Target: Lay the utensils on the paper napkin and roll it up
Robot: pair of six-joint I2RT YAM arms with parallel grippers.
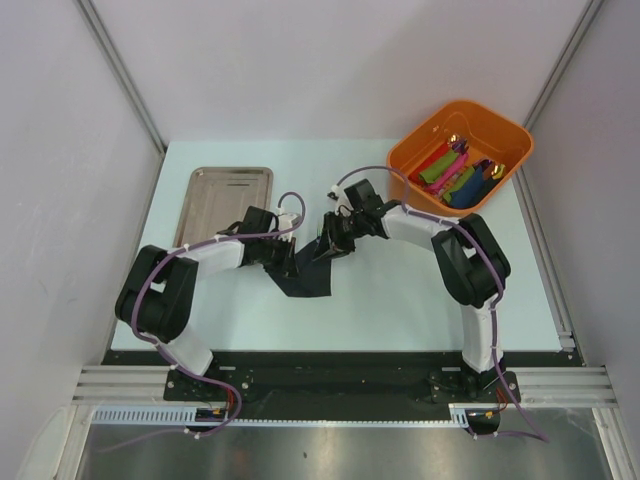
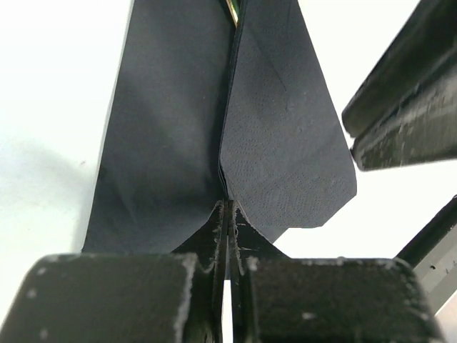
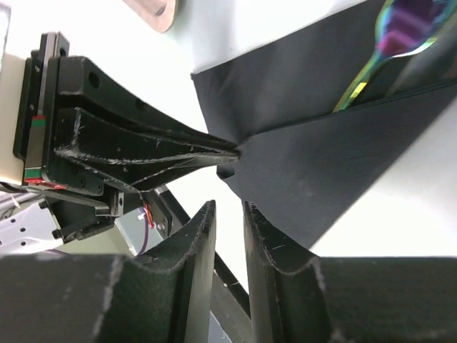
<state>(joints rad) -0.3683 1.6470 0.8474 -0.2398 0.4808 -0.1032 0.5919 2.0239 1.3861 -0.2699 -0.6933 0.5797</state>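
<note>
The thin black paper napkin (image 1: 305, 282) lies well in from the pale table's (image 1: 400, 300) edges, folded over the iridescent metal utensils (image 3: 400, 32). The left gripper (image 2: 227, 209) pinches its raised fold tight — the right gripper (image 3: 228, 214), jaws narrowly parted and empty, hovers just beside.

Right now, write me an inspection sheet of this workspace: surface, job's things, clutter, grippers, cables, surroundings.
Surface: pale table, matte.
Job's things: black paper napkin at the centre, folded over the iridescent utensils, one end showing from the fold.
Clutter: brown plastic tray far left; orange bin far right, holding coloured rolled napkins.
Grippers: left gripper shut on the napkin's folded edge; right gripper close beside it, jaws slightly apart, holding nothing.
Cables: purple cables run along both arms, off the napkin.
Surroundings: white walls, aluminium frame rails; nothing else seen.
</note>
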